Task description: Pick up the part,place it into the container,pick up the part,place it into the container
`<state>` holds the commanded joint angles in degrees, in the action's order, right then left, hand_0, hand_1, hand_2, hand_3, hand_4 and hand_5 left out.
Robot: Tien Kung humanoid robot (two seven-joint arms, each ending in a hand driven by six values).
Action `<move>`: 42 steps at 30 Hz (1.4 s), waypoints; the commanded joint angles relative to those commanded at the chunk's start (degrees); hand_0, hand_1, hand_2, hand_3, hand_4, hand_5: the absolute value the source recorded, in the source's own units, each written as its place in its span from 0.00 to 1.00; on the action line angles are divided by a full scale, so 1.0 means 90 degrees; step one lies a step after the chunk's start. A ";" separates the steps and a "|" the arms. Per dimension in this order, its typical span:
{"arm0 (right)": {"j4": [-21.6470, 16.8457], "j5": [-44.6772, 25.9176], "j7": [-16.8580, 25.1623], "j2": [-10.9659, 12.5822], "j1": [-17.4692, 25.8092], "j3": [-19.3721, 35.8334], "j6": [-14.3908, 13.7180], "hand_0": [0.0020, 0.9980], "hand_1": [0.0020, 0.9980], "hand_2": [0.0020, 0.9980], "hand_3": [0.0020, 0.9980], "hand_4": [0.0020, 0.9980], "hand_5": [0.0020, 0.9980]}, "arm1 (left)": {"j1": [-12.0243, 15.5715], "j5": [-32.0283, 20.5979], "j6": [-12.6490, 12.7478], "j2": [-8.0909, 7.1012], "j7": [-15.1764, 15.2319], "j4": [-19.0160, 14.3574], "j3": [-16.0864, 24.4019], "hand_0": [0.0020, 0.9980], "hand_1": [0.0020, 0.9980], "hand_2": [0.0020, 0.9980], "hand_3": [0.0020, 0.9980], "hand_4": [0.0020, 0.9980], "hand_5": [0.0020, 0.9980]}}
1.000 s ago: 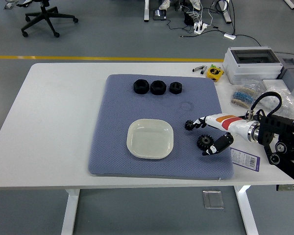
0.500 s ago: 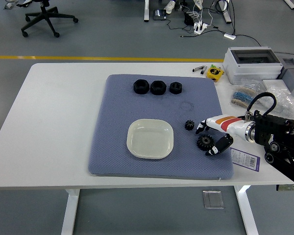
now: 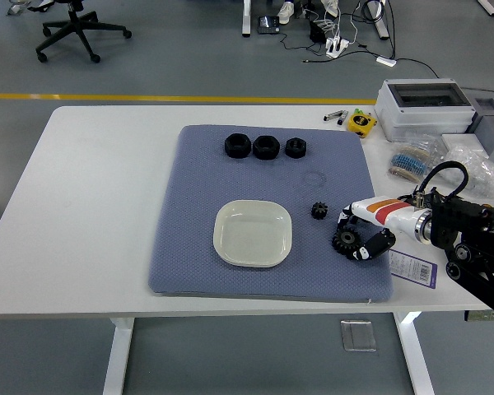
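A larger black gear (image 3: 342, 240) lies on the blue-grey mat (image 3: 198, 189), right of the white square dish (image 3: 252, 233). A smaller black gear (image 3: 319, 211) lies on the mat just up and left of it. My right hand (image 3: 356, 234) comes in from the right edge. Its fingers curl over the larger gear from above and its thumb presses from below right. The gear rests on the mat. The dish holds nothing. The left arm is out of view.
Three black nuts (image 3: 265, 146) stand in a row at the mat's far side. A grey box (image 3: 428, 103), a yellow tape measure (image 3: 361, 122), bags of small parts (image 3: 410, 164) and a label card (image 3: 412, 266) lie at the right.
My right hand has drawn back from the smaller gear, moved down and right, and its fingers and thumb have closed around the larger gear. The smaller gear stays on the mat.
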<state>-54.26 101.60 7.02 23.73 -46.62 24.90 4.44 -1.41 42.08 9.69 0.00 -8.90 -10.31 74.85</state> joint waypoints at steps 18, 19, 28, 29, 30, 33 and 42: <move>-0.0530 0.0132 -0.0008 0.0182 0.0069 0.0239 -0.0187 0.14 0.34 0.46 0.45 0.67 0.13 | -0.0003 0.0031 -0.0008 0.0000 -0.0004 0.0000 0.0006 0.87 0.83 0.85 0.62 0.57 0.68; -0.0614 0.0143 -0.0025 0.0193 0.0061 0.0265 -0.0182 0.12 0.32 0.45 0.45 0.69 0.13 | -0.0006 0.0028 -0.0008 0.0000 -0.0003 0.0000 0.0005 0.87 0.83 0.85 0.62 0.57 0.68; -0.1623 0.0347 -0.0233 0.0012 -0.0243 0.0235 -0.0057 0.11 0.31 0.45 0.45 0.71 0.12 | 0.0000 -0.0013 -0.0001 0.0000 0.0008 0.0000 -0.0015 0.87 0.83 0.85 0.62 0.57 0.68; -0.1659 0.0352 -0.0251 -0.0063 -0.0309 0.0194 -0.0037 0.11 0.31 0.45 0.45 0.71 0.12 | 0.0001 -0.0014 0.0000 0.0000 0.0007 0.0000 -0.0018 0.87 0.83 0.85 0.62 0.57 0.68; -0.1672 0.0348 -0.0272 -0.0154 -0.0388 0.0143 -0.0016 0.11 0.31 0.45 0.45 0.71 0.12 | 0.0003 -0.0020 0.0003 0.0000 0.0009 0.0000 -0.0021 0.87 0.83 0.85 0.62 0.57 0.68; -0.1596 0.0332 -0.0338 -0.0482 -0.0649 -0.0044 0.0055 0.12 0.31 0.45 0.46 0.69 0.10 | 0.0005 -0.0048 0.0011 0.0000 0.0015 0.0000 -0.0045 0.87 0.83 0.85 0.62 0.58 0.68; -0.0812 0.0681 -0.0863 -0.1341 -0.1113 -0.0553 0.0305 0.17 0.36 0.49 0.49 0.73 0.16 | -0.0037 -0.0094 0.0060 0.0000 0.0035 0.0000 -0.0087 0.87 0.83 0.85 0.62 0.57 0.68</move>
<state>-61.57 107.73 -0.74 11.66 -56.63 19.93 7.18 -1.74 41.23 10.23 0.00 -8.59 -10.31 74.07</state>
